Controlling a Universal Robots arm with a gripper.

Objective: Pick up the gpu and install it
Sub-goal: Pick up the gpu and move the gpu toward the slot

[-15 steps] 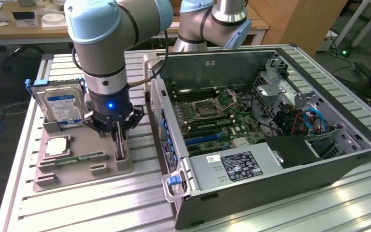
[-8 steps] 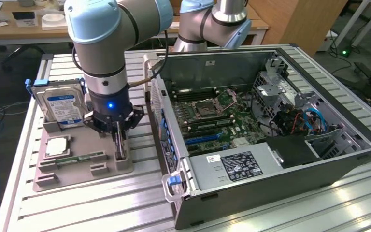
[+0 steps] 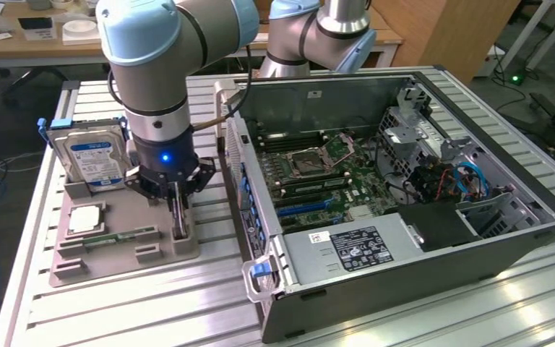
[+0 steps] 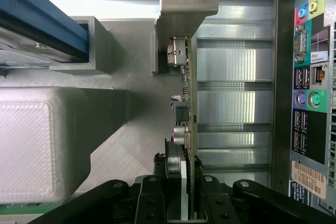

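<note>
The arm (image 3: 152, 72) reaches straight down from above, wrist vertical, over the grey parts tray (image 3: 162, 254) that lies to the exterior view's left of the open computer case (image 3: 509, 217); the gripper (image 3: 175, 194) points downward at the tray's edge nearest the case; its jaws are drawn in and clamped on the gpu (image 3: 178, 217), one on each flat face, seen edge-on in the wrist view (image 4: 187, 98); the card stands upright on its long edge, its lower edge in the tray's slot; its silvery end bracket (image 4: 181, 3) lies at the far end from the jaws; a hard drive (image 3: 92, 155) stands upright in the same tray, well apart
</note>
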